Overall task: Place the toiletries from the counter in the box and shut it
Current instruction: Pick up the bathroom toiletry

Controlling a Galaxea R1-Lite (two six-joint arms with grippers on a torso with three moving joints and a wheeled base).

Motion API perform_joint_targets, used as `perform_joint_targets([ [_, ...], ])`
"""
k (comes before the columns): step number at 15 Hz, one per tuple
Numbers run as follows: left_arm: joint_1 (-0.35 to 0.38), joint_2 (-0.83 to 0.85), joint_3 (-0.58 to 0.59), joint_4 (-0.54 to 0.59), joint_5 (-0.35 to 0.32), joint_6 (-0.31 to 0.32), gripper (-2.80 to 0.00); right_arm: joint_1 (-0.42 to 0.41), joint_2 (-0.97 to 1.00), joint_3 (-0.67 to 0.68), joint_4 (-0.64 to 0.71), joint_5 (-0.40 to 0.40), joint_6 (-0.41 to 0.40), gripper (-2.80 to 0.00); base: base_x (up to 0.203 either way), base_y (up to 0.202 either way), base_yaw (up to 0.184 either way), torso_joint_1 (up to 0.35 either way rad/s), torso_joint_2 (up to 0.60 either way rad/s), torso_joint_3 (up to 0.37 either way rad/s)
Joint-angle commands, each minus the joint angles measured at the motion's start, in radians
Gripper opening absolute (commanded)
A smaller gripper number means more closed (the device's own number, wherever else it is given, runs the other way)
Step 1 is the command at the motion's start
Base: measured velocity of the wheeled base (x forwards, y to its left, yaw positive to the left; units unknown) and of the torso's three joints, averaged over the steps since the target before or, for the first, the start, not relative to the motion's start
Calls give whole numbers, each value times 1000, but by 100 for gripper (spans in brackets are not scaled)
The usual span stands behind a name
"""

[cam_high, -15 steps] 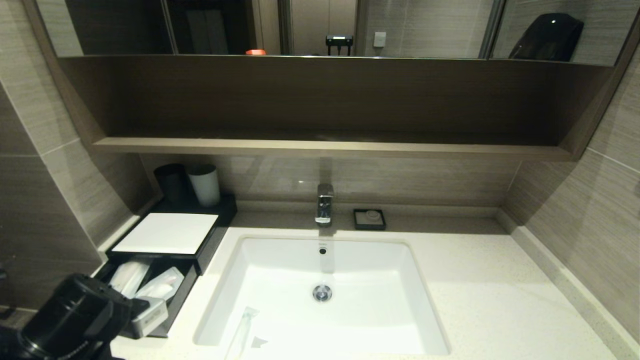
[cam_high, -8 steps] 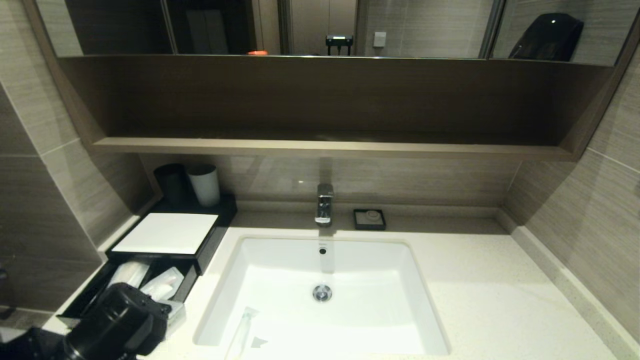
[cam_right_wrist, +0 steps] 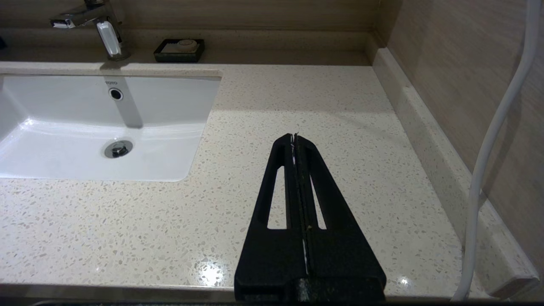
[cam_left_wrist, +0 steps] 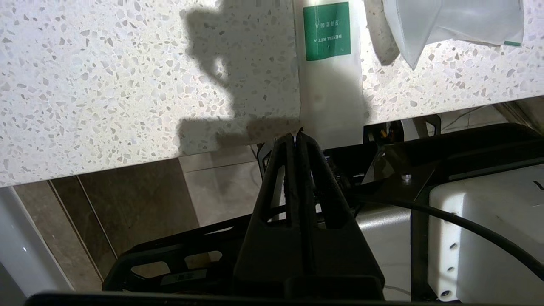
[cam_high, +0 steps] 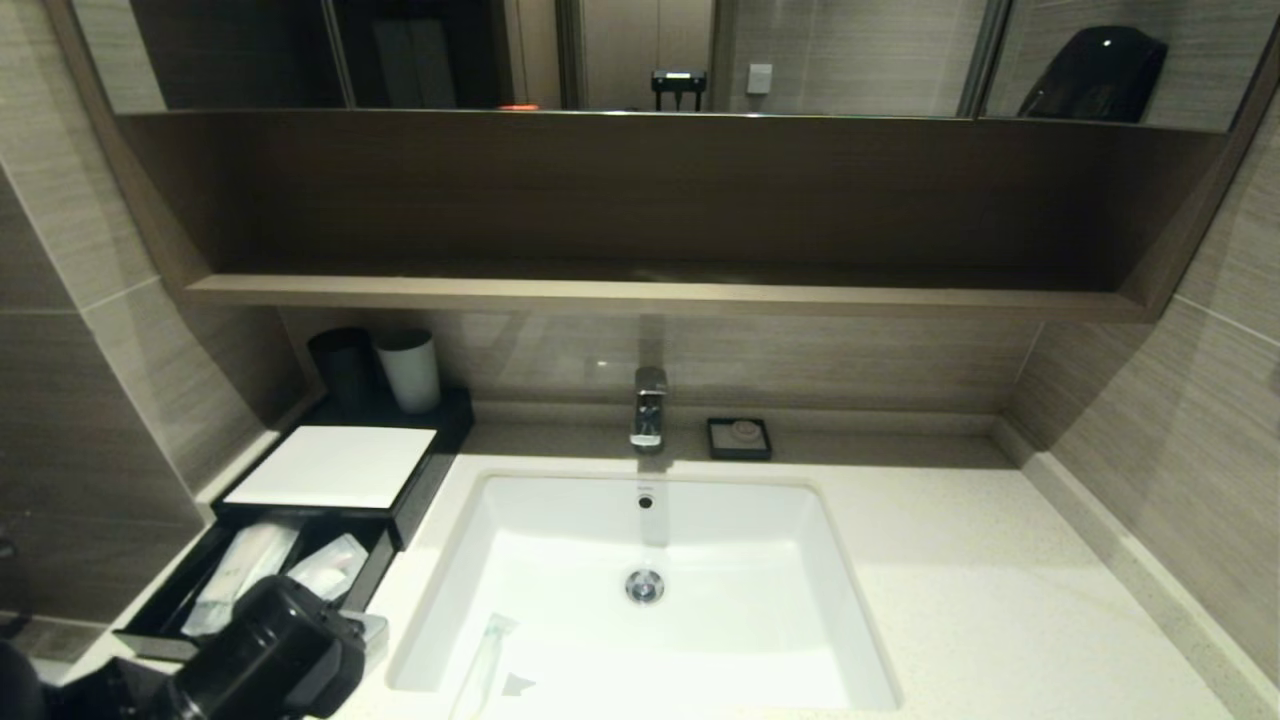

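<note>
The black box with a white top panel point(cam_high: 330, 465) stands at the counter's point(cam_high: 980, 600) left, its drawer point(cam_high: 160, 635) pulled out. Two clear-wrapped packets point(cam_high: 240, 575) lie in the drawer. My left arm point(cam_high: 260, 665) is at the counter's front edge, right of the drawer. My left gripper point(cam_left_wrist: 294, 137) is shut, its tips at the corner of a white packet with a green label point(cam_left_wrist: 327, 63) that overhangs the counter edge. I cannot tell if they touch. A second clear packet point(cam_left_wrist: 450, 23) lies beside it. A long slim packet point(cam_high: 482, 655) lies in the sink point(cam_high: 850, 640). My right gripper point(cam_right_wrist: 294, 136) is shut and empty over the counter right of the sink.
Black and white cups point(cam_high: 408, 370) stand on the back of the box. A faucet point(cam_high: 648, 408) and a small black soap dish point(cam_high: 739, 438) are at the back. A brown shelf point(cam_high: 650, 292) overhangs. Tiled walls close in left and right.
My left arm has moved slightly right and down. The white packet at its tip has shifted right with it. More of the drawer shows.
</note>
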Motion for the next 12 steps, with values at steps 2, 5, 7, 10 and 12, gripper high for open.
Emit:
perform_joint_targets([
  [2, 0, -28, -1, -1, -2, -7, -280, 0, 0, -1, 0, 0, 0, -280, 0, 0, 0, 0, 0, 0],
  [5, 0, -3, 7, -3, 3, 3, -280, 0, 0, 0, 0, 0, 1, -280, 0, 0, 0, 0, 0, 0],
  [7, 2, 25, 7, -5, 2, 3, -280, 0, -2, 1, 0, 0, 0, -280, 0, 0, 0, 0, 0, 0],
  [10, 2, 68, 0, -39, -1, 2, -280, 0, 0, 1, 0, 0, 0, -280, 0, 0, 0, 0, 0, 0],
  [12, 6, 100, 3, -79, -1, 4, -280, 0, 0, 1, 0, 0, 0, -280, 0, 0, 0, 0, 0, 0],
])
